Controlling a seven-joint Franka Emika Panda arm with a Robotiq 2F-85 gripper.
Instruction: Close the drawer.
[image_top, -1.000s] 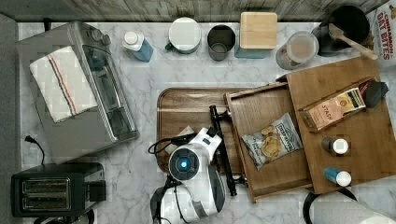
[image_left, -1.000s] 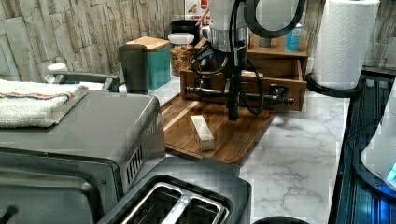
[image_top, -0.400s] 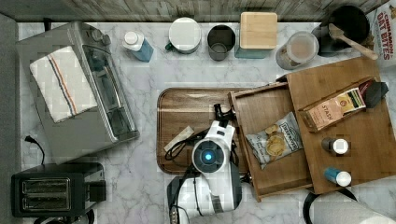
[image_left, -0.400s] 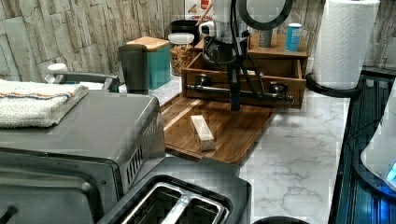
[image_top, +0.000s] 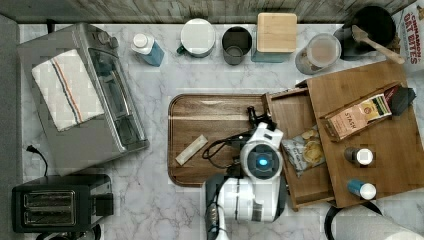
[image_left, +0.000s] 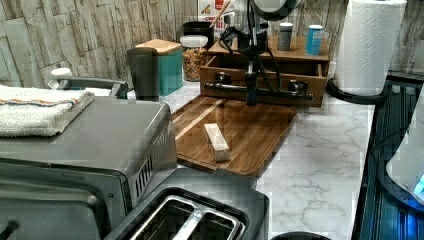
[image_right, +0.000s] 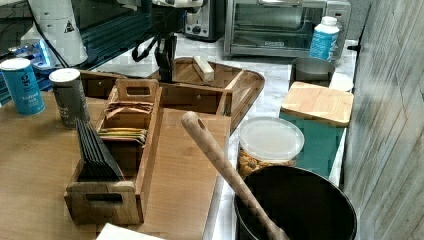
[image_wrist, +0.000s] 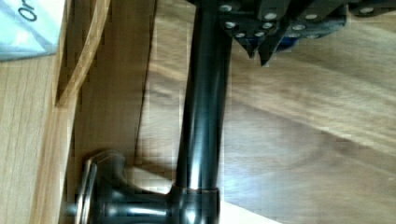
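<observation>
Gripper (image_left: 251, 95) hangs vertical at drawer (image_top: 300, 145) front, against dark bar handle (image_left: 260, 89); fingers look pressed together, nothing seen held between them. Drawer partly out of wooden box (image_top: 370, 95), front face right behind gripper in left view, snack bag (image_top: 306, 152) lying inside. Walnut tray (image_top: 210, 115) underneath and in front of gripper in left view, small wooden block (image_left: 216, 142) on it, well apart from gripper. In wrist view, handle bar (image_wrist: 201, 107) runs just beside gripper tips (image_wrist: 259, 46).
</observation>
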